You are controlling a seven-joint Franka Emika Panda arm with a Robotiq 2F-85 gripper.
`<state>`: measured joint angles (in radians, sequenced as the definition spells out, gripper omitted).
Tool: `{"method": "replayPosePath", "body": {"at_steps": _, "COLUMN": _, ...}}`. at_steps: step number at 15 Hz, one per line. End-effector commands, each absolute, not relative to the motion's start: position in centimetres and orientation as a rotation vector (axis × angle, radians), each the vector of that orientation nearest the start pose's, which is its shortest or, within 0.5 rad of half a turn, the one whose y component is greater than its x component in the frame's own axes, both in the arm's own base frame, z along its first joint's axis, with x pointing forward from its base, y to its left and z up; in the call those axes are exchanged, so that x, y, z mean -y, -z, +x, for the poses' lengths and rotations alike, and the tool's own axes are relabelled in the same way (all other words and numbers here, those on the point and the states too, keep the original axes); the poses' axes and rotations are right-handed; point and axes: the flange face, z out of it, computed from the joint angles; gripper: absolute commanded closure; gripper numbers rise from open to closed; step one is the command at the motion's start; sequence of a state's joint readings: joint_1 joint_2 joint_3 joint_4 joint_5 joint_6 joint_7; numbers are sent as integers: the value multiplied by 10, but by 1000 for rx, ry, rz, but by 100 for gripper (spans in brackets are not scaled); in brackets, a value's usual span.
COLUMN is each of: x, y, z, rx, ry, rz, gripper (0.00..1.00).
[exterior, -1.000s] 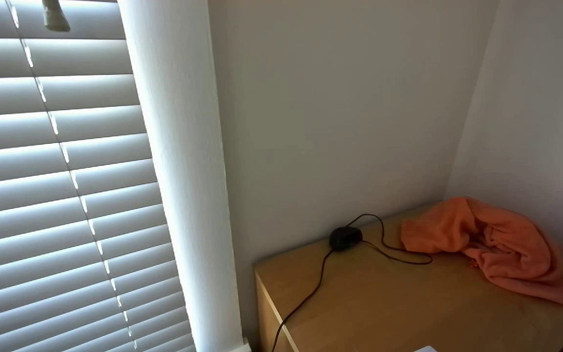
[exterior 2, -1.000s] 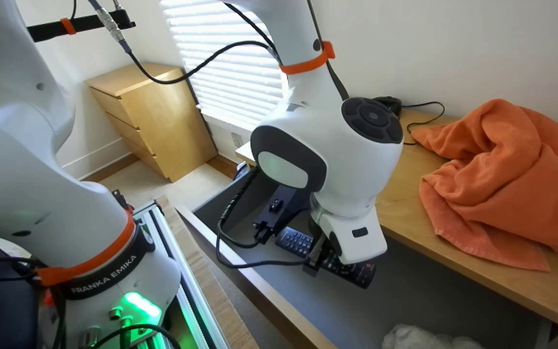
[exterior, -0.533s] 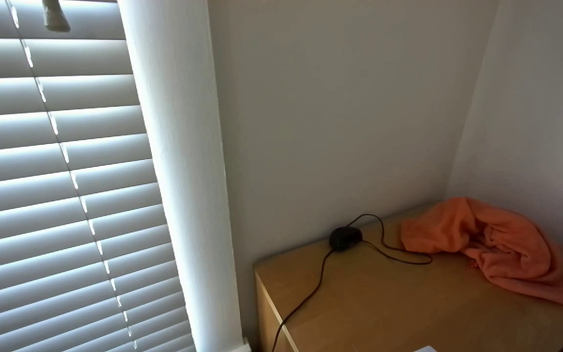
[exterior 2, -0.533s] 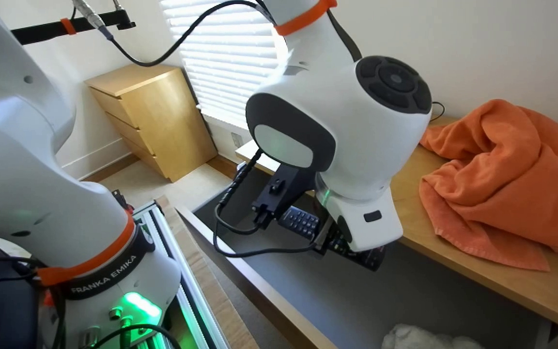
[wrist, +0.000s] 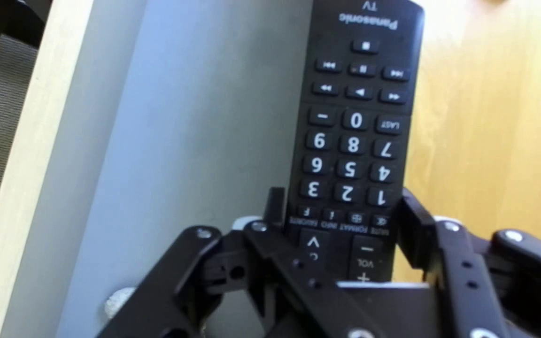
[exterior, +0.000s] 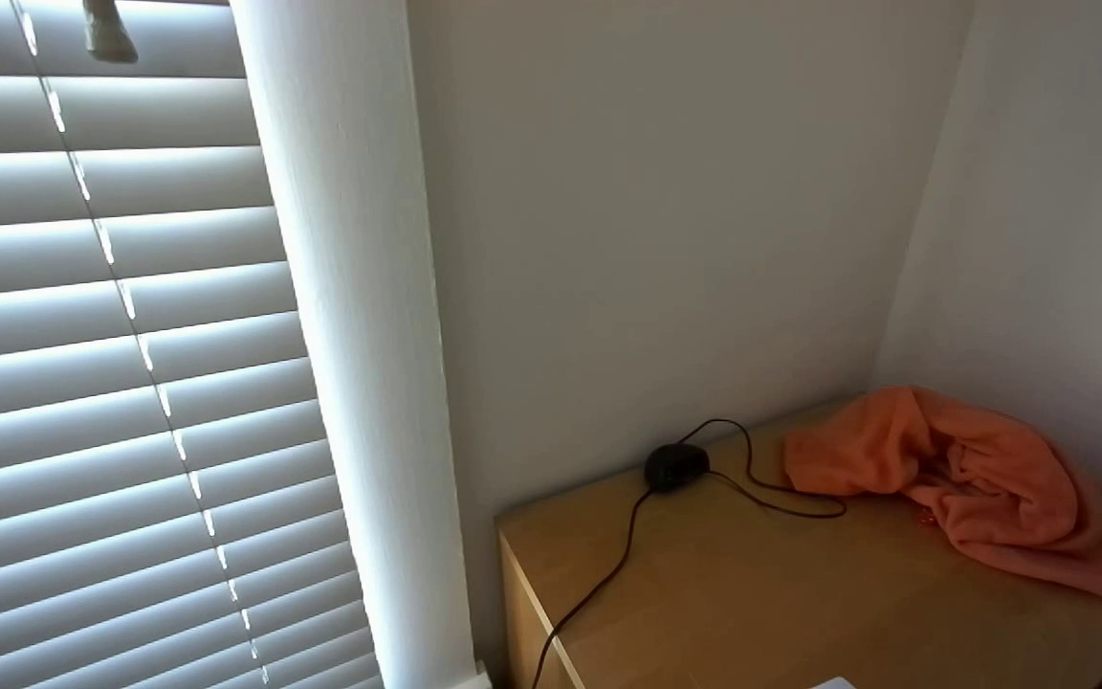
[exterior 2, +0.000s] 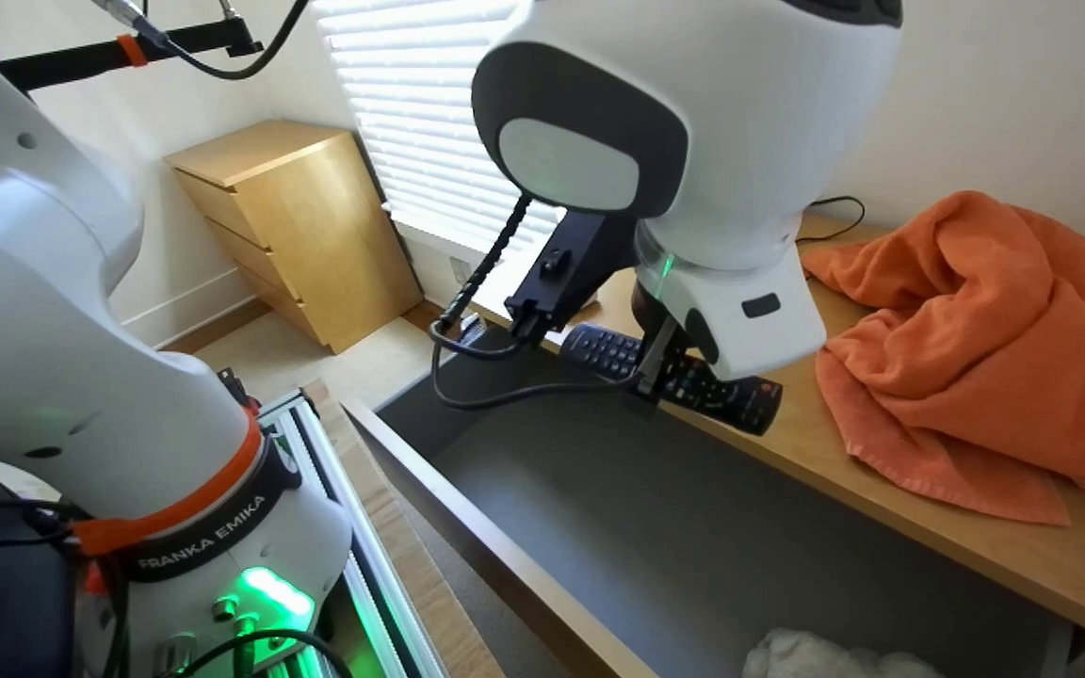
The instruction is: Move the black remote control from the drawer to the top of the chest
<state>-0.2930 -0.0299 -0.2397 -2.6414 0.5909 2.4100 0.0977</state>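
Chest (exterior: 761, 588): topped in smooth, square-edged tan wood.
Towel (exterior 2: 995, 367): heaped on it in rumpled orange folds.
Remote (wrist: 352, 136): long, black, slab-shaped, held aloft where drawer (exterior 2: 655, 518) and chest meet.
Gripper (wrist: 343, 204): pinched across the remote's long sides.

Blinds (exterior: 149, 316), left in exterior view: backlit, glaring; wall (exterior: 685, 239) dim to my eye. Green light (exterior 2: 277, 591), lower left in exterior view. Wrist view: chest top (wrist: 486, 131), right, washed pale.

Smooth wooden chest (exterior: 742, 593), rough cloth towel (exterior 2: 985, 358) near its front edge (exterior 2: 929, 533); matt plastic remote (wrist: 355, 131); smooth matt drawer (exterior 2: 674, 527).
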Motion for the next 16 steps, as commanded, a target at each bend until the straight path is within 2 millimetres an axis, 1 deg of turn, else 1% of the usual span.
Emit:
{"method": "replayPosePath", "body": {"at_steps": 1, "x": 185, "y": -256, "z": 375, "rx": -1445, "ry": -168, "rz": -2322, "gripper": 67}}
{"method": "replayPosePath", "body": {"at_steps": 2, "x": 194, "y": -249, "z": 364, "rx": -1442, "ry": -157, "rz": -2336, "gripper": 42}}
{"method": "replayPosePath", "body": {"at_steps": 4, "x": 186, "y": -253, "z": 374, "rx": -1435, "ry": -152, "rz": -2344, "gripper": 42}}
{"method": "replayPosePath", "body": {"at_steps": 8, "x": 185, "y": -253, "z": 376, "rx": -1435, "ry": -154, "rz": -2345, "gripper": 42}}
{"method": "replayPosePath", "body": {"at_steps": 9, "x": 185, "y": -253, "z": 376, "rx": -1435, "ry": -154, "rz": -2344, "gripper": 67}}
{"method": "replayPosePath", "body": {"at_steps": 12, "x": 177, "y": -257, "z": 397, "rx": -1458, "ry": -127, "rz": -2310, "gripper": 67}}
{"method": "replayPosePath", "body": {"at_steps": 16, "x": 162, "y": -256, "z": 430, "rx": -1517, "ry": -163, "rz": -2277, "gripper": 67}}
